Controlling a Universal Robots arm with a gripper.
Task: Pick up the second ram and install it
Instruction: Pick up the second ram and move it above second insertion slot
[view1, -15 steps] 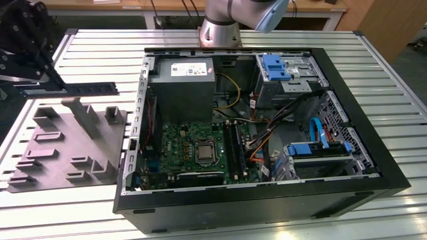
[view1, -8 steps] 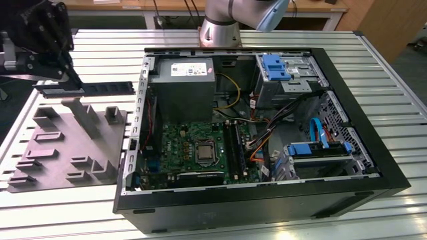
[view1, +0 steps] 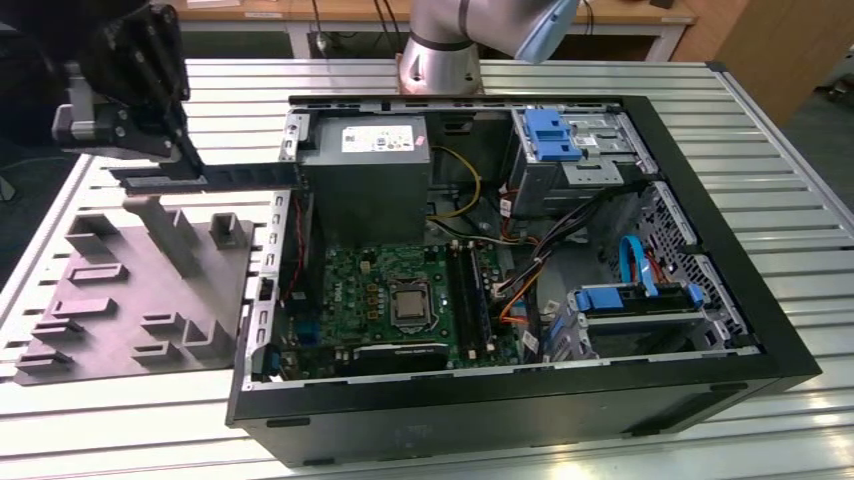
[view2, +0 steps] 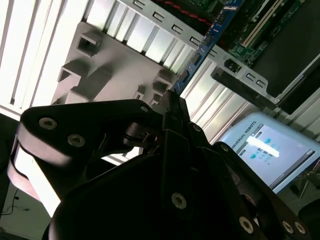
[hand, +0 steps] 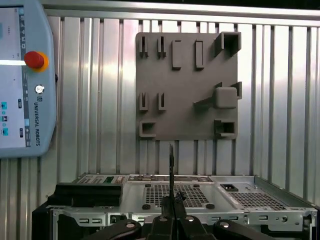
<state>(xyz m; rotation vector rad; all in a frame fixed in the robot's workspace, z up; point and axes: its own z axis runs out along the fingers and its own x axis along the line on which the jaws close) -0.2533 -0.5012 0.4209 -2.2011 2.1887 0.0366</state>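
You are in the carry step. The gripper (view1: 184, 165) is pressed together on the second ram (view1: 234, 176), pinching it near its middle. The stick hangs level in the air, clear of the grey holder plate (view1: 120, 300) that lies by the table's (view1: 787, 200) edge on the exterior view's left. One end reaches about to the near wall of the open computer case (view1: 534, 400). The pick-up looks done; the install is not yet done.

I judge that seating it calls for three things. You need the stick's long edge parallel to the black memory slots (view1: 470, 290) on the motherboard (view1: 360, 290). You need it centred over a free slot. You need a straight push down with no twist, because the board is thin and the cables lie close by. I cannot tell from here which slot is free.

The exterior view gives you the layout: stick, case and slots together, and how far apart they are. The first wrist view shows the ram (hand: 171, 165) edge-on as a thin upright line rising from the gripper (hand: 171, 212). That lets you judge whether it sits straight in the grip. The holder plate (hand: 185, 95) and a teach pendant (hand: 25, 75) lie beyond it. The second wrist view shows the stick's (view2: 200, 50) blue-green face running out from the gripper (view2: 172, 102) toward the case.
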